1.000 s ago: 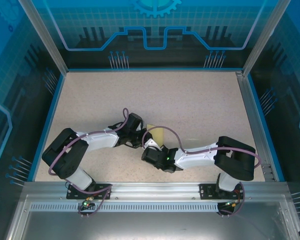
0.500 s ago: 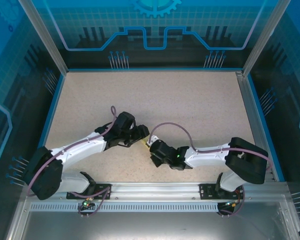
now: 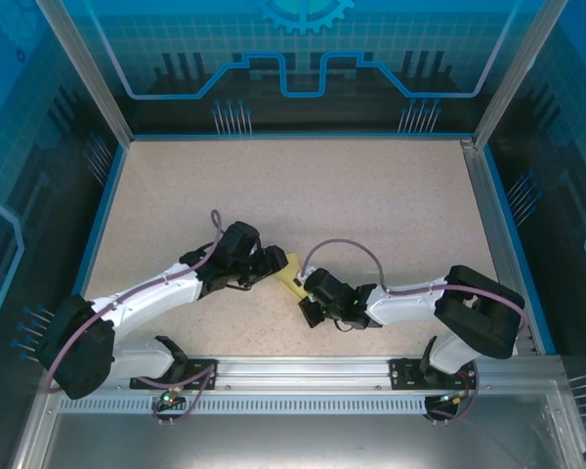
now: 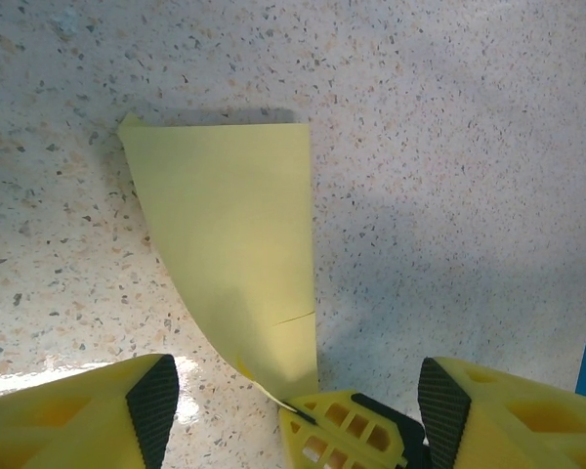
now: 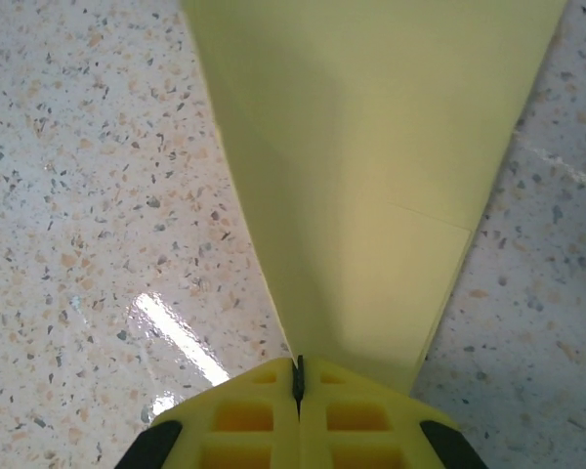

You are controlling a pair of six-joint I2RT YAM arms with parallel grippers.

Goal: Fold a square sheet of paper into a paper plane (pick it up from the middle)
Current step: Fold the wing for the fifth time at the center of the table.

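Left claw has opened wide; right claw pinches the yellow paper.

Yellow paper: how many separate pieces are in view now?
1. The folded yellow paper lies on the table, its narrow end pinched in the shut right gripper, the open left gripper beside it. Another could be hidden underneath them.

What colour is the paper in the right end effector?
Plain yellow paper, no print; clearest in the right wrist view.
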